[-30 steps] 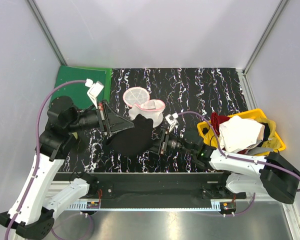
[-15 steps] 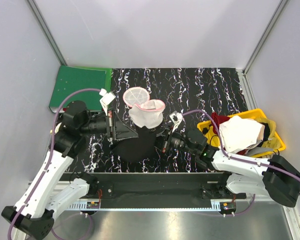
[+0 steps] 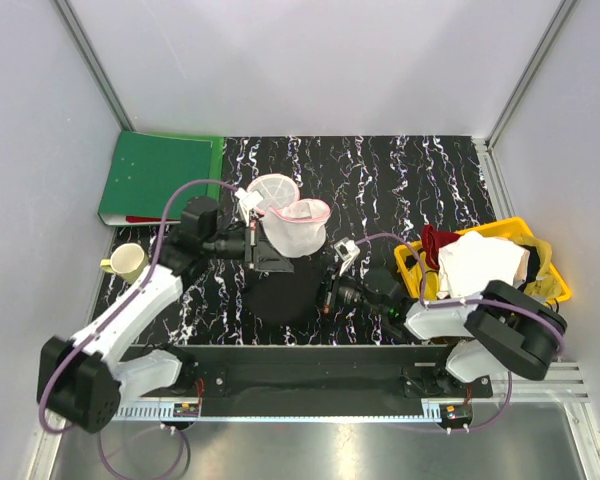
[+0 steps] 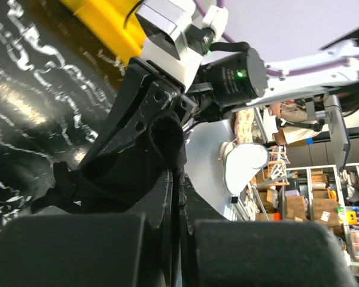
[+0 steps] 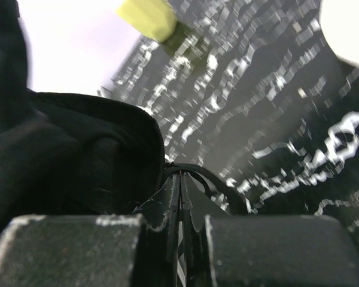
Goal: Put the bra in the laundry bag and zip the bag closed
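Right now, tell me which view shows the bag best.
Top external: most of the bag shows, mouth open. Left wrist shows none of it; right wrist only a white corner blur, maybe it.

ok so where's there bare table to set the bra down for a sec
Widest bare patch: far right of the tabletop, behind the yellow basket and right of the laundry bag. Crowded in the middle, where the left gripper and right gripper pinch the bra just in front of the bag.
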`<action>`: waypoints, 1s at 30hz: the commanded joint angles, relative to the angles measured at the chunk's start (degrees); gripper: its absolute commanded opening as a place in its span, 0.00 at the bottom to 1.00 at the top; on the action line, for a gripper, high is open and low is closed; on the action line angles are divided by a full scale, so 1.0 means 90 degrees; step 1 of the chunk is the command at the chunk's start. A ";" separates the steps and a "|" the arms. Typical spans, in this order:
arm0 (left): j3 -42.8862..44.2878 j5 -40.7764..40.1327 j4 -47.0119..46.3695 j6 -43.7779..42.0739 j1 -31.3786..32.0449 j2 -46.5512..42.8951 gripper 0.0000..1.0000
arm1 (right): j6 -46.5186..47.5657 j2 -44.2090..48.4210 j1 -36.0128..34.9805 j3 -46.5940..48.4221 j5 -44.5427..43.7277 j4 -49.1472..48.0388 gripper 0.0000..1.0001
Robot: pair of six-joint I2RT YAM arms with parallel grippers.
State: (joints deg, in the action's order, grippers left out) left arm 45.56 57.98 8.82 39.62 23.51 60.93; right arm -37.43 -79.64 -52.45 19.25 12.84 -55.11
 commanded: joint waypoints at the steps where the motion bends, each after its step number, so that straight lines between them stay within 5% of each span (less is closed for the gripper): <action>1: -0.0208 -0.0162 -0.0958 -0.0232 0.0054 0.0719 0.00 | -0.0255 -0.0467 0.0105 -0.0019 -0.0079 -0.0724 0.07; 6: -0.0394 -0.0211 -0.1390 -0.0319 0.0074 0.1422 0.00 | -0.0538 -0.0079 0.0241 0.0224 -0.0741 0.1440 0.04; 11: -0.0472 -0.0309 -0.1429 -0.0486 0.0074 0.1833 0.00 | -0.1006 0.1288 0.0261 0.0732 -0.2382 0.5288 0.08; 14: -0.0541 -0.0484 -0.1449 -0.0476 0.0200 0.2058 0.00 | -0.1426 0.1660 0.0310 0.1152 -0.2784 0.6989 0.18; 16: -0.0599 -0.0698 -0.1497 -0.0428 0.0307 0.2272 0.00 | -0.1574 0.1719 0.0319 0.1338 -0.2610 0.7518 0.35; 21: -0.0717 -0.1109 -0.1508 -0.0320 0.0386 0.2615 0.00 | -0.1681 0.2118 0.0329 0.1202 -0.1975 0.7521 0.72; 22: -0.0688 -0.1274 -0.1430 -0.0349 0.0386 0.2664 0.00 | -0.1613 0.2226 0.0329 0.1105 -0.1848 0.7327 0.88; 24: -0.0629 -0.1324 -0.1390 -0.0398 0.0396 0.2810 0.00 | -0.1360 0.2480 0.0329 0.0637 -0.1226 0.6345 0.99; 30: -0.0482 -0.1598 -0.1009 -0.0710 0.0396 0.2918 0.00 | -0.1125 0.1568 0.0320 -0.0020 -0.0100 0.3714 1.00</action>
State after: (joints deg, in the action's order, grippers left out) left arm 39.33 46.74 -0.73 36.45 27.00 87.00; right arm -49.84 -58.78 -49.71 19.49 3.55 -4.54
